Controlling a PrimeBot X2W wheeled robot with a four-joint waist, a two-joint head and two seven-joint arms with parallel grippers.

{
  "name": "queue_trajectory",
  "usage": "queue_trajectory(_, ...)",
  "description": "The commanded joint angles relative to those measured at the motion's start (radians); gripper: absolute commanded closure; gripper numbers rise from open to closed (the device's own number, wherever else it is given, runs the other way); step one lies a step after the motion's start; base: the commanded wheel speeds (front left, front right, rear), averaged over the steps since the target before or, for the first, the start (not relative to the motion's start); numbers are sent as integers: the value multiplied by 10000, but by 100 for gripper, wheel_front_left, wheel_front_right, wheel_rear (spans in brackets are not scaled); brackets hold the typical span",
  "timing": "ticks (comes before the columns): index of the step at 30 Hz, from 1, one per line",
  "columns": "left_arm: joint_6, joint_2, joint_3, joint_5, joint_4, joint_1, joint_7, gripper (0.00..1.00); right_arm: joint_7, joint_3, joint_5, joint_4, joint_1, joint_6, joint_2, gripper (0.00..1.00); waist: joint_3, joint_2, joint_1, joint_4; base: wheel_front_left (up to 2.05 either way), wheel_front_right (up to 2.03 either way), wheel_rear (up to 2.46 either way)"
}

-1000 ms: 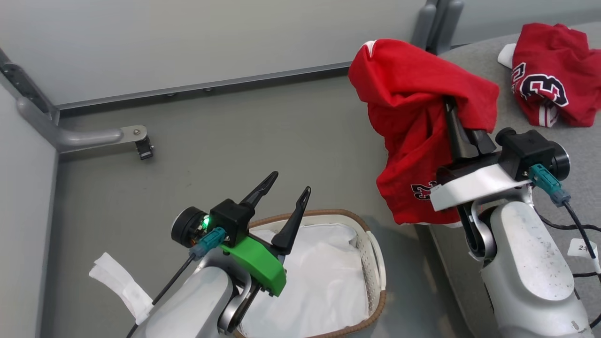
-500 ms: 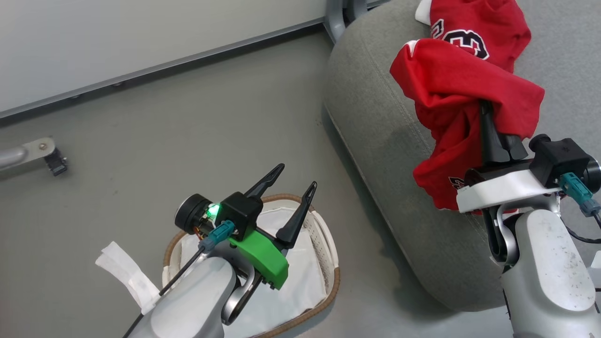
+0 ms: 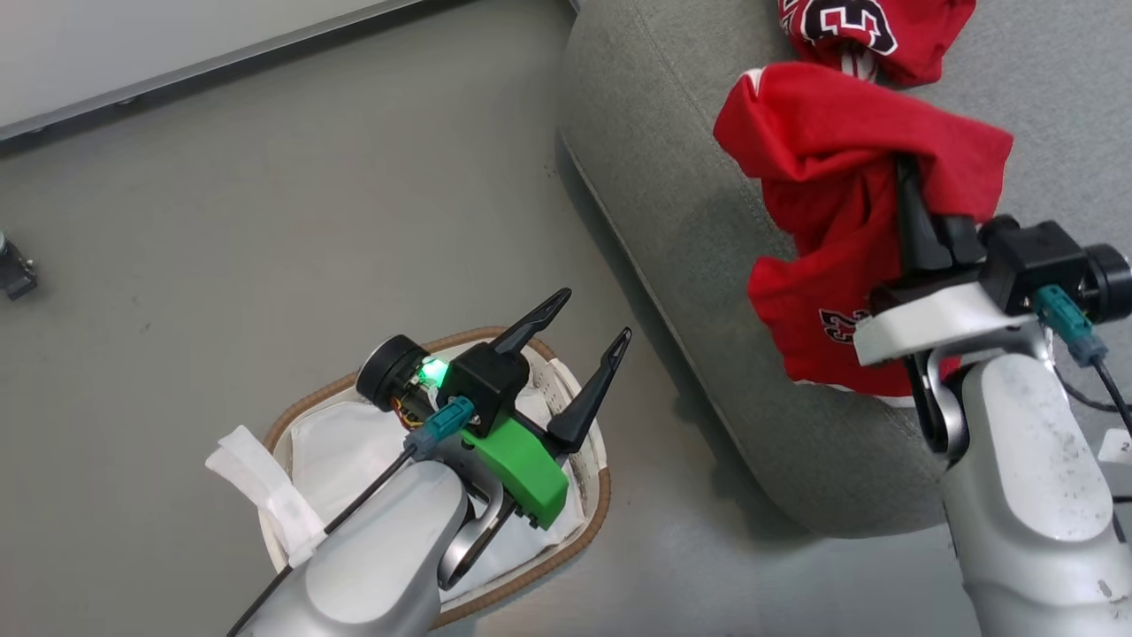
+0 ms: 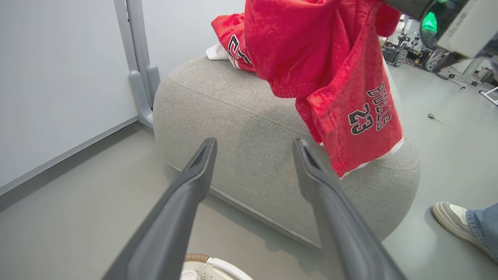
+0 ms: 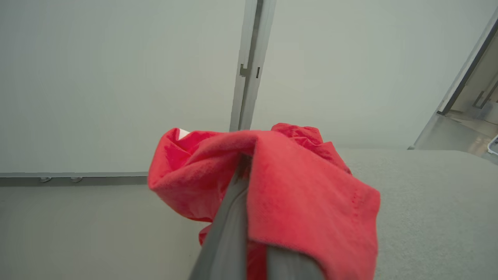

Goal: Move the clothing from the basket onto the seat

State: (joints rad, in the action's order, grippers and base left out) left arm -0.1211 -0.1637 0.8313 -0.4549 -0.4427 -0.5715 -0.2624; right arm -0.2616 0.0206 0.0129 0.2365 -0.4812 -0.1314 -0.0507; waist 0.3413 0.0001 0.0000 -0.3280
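While the robot has been turning toward the seat, the whole head view has shifted with it, so the basket only seems to have slid to the left. What has really changed is the place of the red shorts against the seat: a moment ago they hung at its left edge, partly above the floor, and now they hang above the grey cushion itself. The right fingers stay clenched on the cloth, their tips buried in the folds, and the leg with the "23" hangs down toward the near edge of the seat; whether it already touches the fabric I cannot tell. The left fingers are released and hold nothing, waiting above the basket. Of the clothing, the red jersey already lies on the far part of the seat, just behind the shorts. In the basket I see only the white sheet, although the left arm covers a part of it, so I judge that this is the last piece and only lowering and letting go is left. Nothing blocks the way down. A person's shoe stands on the floor close to the seat, and a grey partition post rises behind its far left corner, both well apart from the shorts.
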Motion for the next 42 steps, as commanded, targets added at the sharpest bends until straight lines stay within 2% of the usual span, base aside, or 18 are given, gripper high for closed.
queue_trajectory(1,-7,11,-33,95,45,-183,-35,0,-53,-4,-234,79,-411,14,-171,100,276,-1,0,318,0,0,0)
queue_trajectory(4,7,19,-66,114,63,-314,-35,0,-53,-226,-594,390,-1314,14,-662,100,518,-1,0,606,0,0,0)
queue_trajectory(9,-12,128,-79,232,128,-538,-33,0,-53,-72,-777,1070,-3132,14,-1864,100,1015,-1,0,1243,0,0,0)
queue_trajectory(10,-19,159,-25,359,128,-641,-35,0,-53,79,-828,1409,-3815,14,-2385,100,1211,-1,0,1517,0,0,0)
queue_trajectory(17,-43,467,-26,667,345,-1092,-35,0,142,851,-1023,2845,-5860,14,-4520,100,2029,-1,0,2595,0,0,0)
queue_trajectory(23,-62,665,-134,902,696,-1401,-32,0,692,1971,-1410,3680,-6485,14,-5610,100,2768,-1,0,3244,0,0,0)
queue_trajectory(28,-79,683,-134,1115,820,-1625,-23,0,770,3022,-1777,4666,-6260,14,-5782,100,3346,-1,0,3525,0,0,0)
queue_trajectory(33,-92,637,-135,1284,846,-1761,-23,0,492,3948,-2353,5692,-5899,15,-5428,100,3768,-1,0,3550,0,0,0)
queue_trajectory(37,-99,580,-151,1334,843,-1748,-23,0,243,4296,-2763,6216,-5726,15,-5164,100,3863,-1,0,3459,0,0,0)
queue_trajectory(39,-102,537,-181,1300,860,-1673,-23,0,128,4424,-2830,6346,-5657,15,-5003,63,3871,-1,0,3367,0,0,0)
queue_trajectory(40,-104,527,-195,1281,876,-1626,-24,0,75,4452,-2844,6359,-5627,15,-4931,18,3851,-1,0,3318,0,0,0)
queue_trajectory(41,-107,515,-200,1265,889,-1565,-23,0,38,4488,-2855,6355,-5564,15,-4873,0,3822,-1,0,3260,0,0,0)
queue_trajectory(42,-109,490,-202,1261,896,-1526,-23,0,5,4489,-2849,6331,-5499,15,-4803,0,3792,-1,0,3202,0,0,0)
